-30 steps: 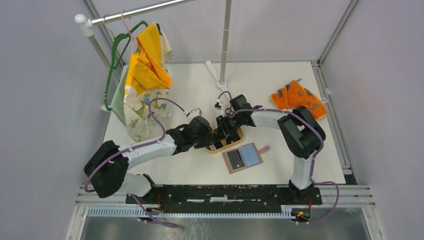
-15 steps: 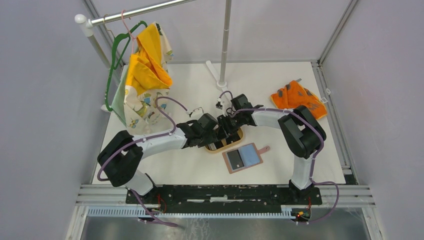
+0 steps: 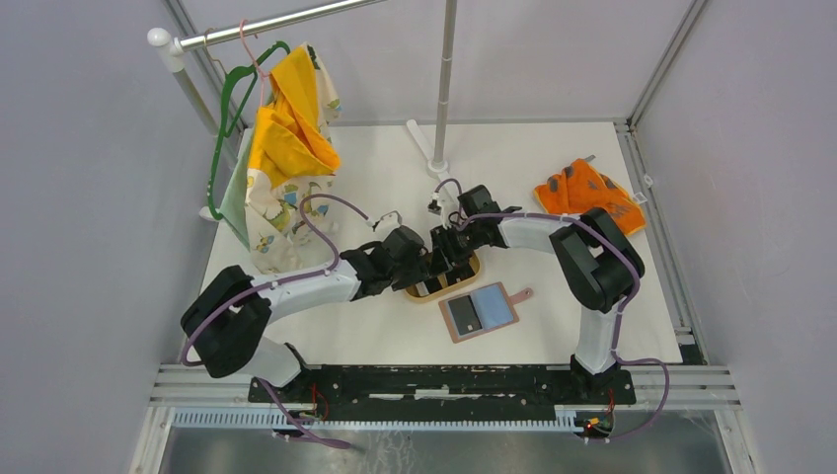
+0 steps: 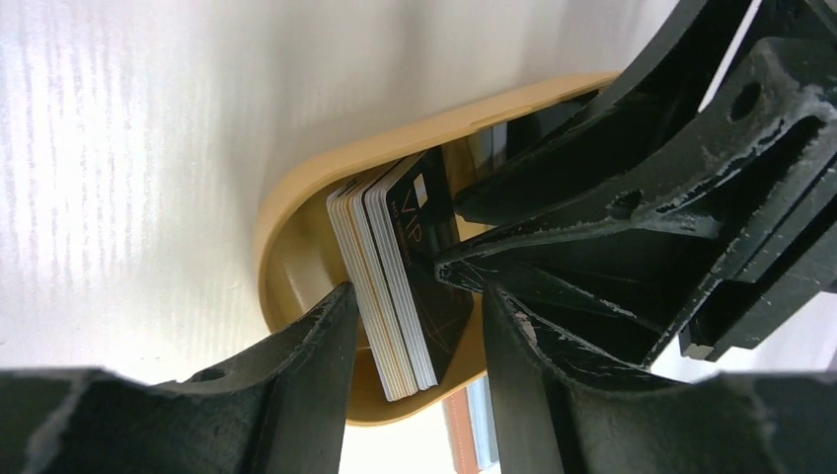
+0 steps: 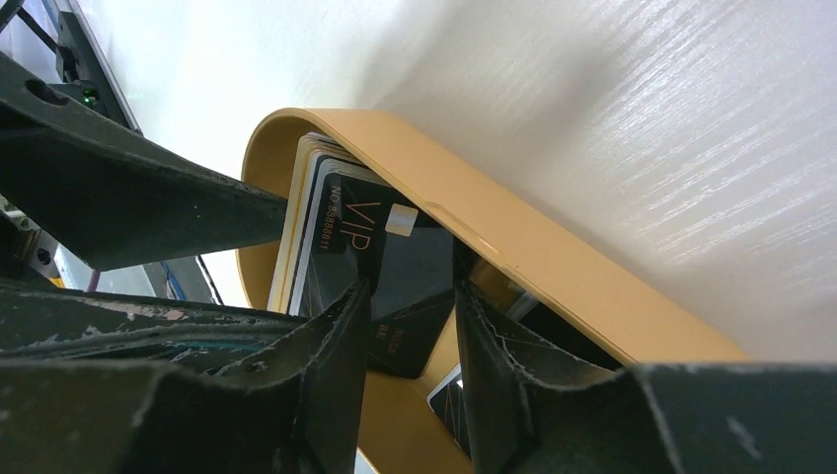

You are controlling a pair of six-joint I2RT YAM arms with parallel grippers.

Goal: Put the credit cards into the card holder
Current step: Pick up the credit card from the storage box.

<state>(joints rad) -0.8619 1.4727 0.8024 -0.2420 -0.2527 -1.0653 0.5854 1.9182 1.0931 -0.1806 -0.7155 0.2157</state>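
On my screens some of the credit cards (image 4: 390,276) stand on edge as one stack in the wooden tray (image 4: 286,197). My left gripper (image 4: 417,296) straddles the stack, jaws apart, one finger touching its outer card. My right gripper (image 5: 410,288) is at the tray too, jaws slightly apart, tips against the black front card. The card holder (image 3: 481,310) lies open just beside the tray.

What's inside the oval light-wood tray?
A leaning stack of thin plastic cards, black VIP card outermost, straddled by the left gripper, plus other cards apart from the stack; the right gripper reaches in. Covered: tray floor beneath, card count.
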